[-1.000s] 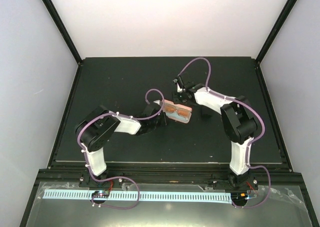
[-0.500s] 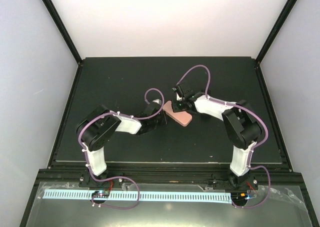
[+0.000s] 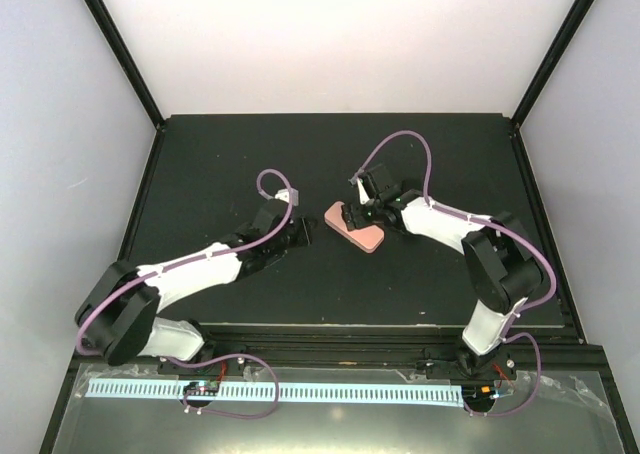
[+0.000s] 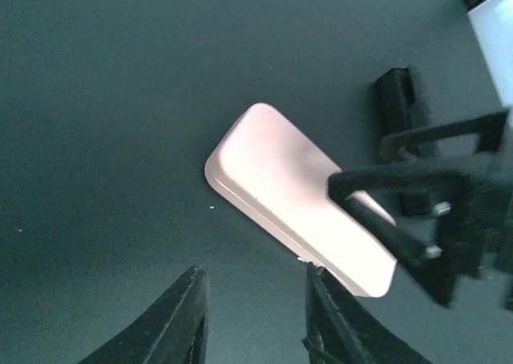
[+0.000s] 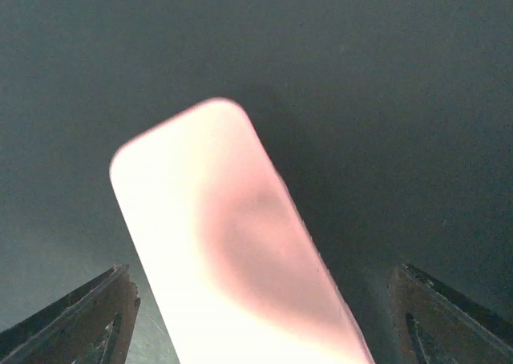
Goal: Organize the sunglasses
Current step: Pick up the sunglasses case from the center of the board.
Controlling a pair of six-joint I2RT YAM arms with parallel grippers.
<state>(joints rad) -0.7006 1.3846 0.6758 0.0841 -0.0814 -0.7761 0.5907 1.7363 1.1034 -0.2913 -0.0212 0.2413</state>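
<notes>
Left arm [image 3: 190, 269] and right arm [image 3: 440, 219]: white link shells, black joints. Purple cables [image 3: 402, 133] looped along each. Fingers [image 4: 180, 324] black, tapered. Silver screws [image 4: 438, 209] noted

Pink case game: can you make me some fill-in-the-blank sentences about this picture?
The pink case lies on a ___ table.
Its lid is ___.
The right gripper is wide ___ over it.
The left gripper holds ___.
Missing words: black; closed; open; nothing.
</notes>
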